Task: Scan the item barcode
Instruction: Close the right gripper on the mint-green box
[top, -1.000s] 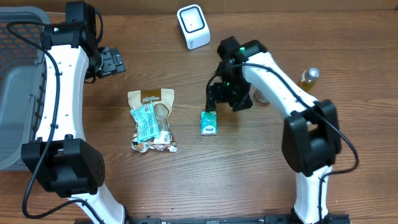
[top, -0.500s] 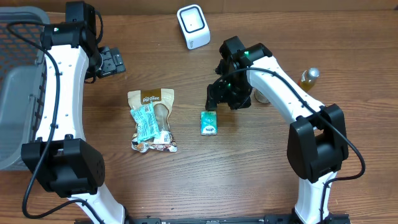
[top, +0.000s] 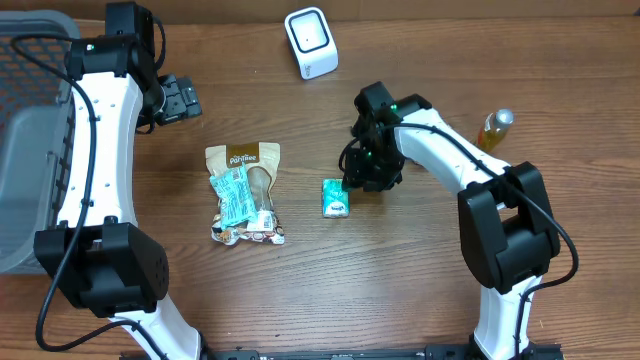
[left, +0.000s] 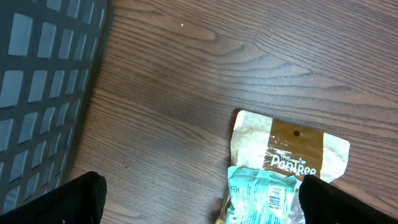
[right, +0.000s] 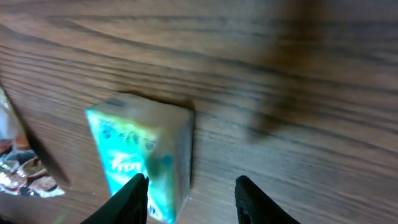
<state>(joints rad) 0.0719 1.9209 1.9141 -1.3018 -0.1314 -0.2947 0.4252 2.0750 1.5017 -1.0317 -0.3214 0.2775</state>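
Note:
A small teal box (top: 336, 197) lies on the wooden table, and it fills the lower left of the right wrist view (right: 140, 155). My right gripper (top: 353, 182) hangs just right of and above the box, jaws partly open. In the right wrist view the right gripper (right: 189, 200) has its left finger over the box's top face, and the box's right edge sits in the gap; its right finger is clear of the box. The white scanner (top: 311, 42) stands at the back. My left gripper (top: 181, 99) is wide open at the far left, and in the left wrist view that gripper (left: 200, 202) holds nothing.
A tan snack pouch (top: 243, 160) with a teal wrapper (top: 233, 196) on it lies left of the box; both show in the left wrist view, pouch (left: 292, 146). A grey basket (top: 30, 150) stands at the left edge. A small bottle (top: 495, 128) stands at the right.
My right gripper has come towards the front of the table, closer to the teal box, and its jaws have narrowed. The left arm has not moved.

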